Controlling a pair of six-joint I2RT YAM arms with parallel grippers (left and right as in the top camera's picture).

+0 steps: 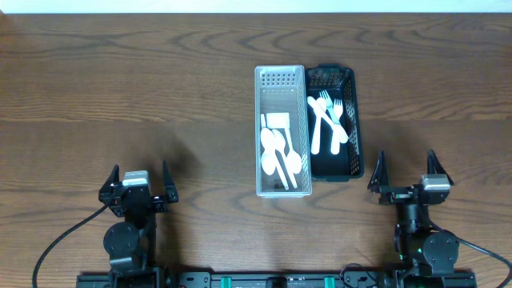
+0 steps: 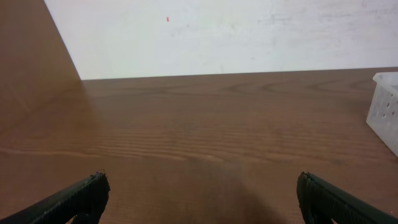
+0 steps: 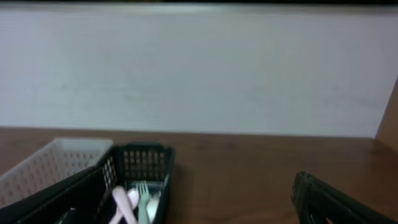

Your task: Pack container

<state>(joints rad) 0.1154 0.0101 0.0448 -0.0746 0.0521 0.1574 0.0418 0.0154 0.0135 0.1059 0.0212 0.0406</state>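
Grippers both released, jaws spread wide, nothing held: left gripper (image 1: 140,170) at 7 o'clock of the table (image 1: 120,80), right gripper (image 1: 406,160) at 5 o'clock. Farther out, mid-table, white basket (image 1: 280,76) holds white spoons (image 1: 280,156). Black basket (image 1: 353,120) touches it at its 3 o'clock and holds forks (image 1: 326,112).

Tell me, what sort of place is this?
Likely a robotics lab bench: a wooden table against a white wall, a white basket of spoons and black basket of forks, and the left gripper and right gripper open.
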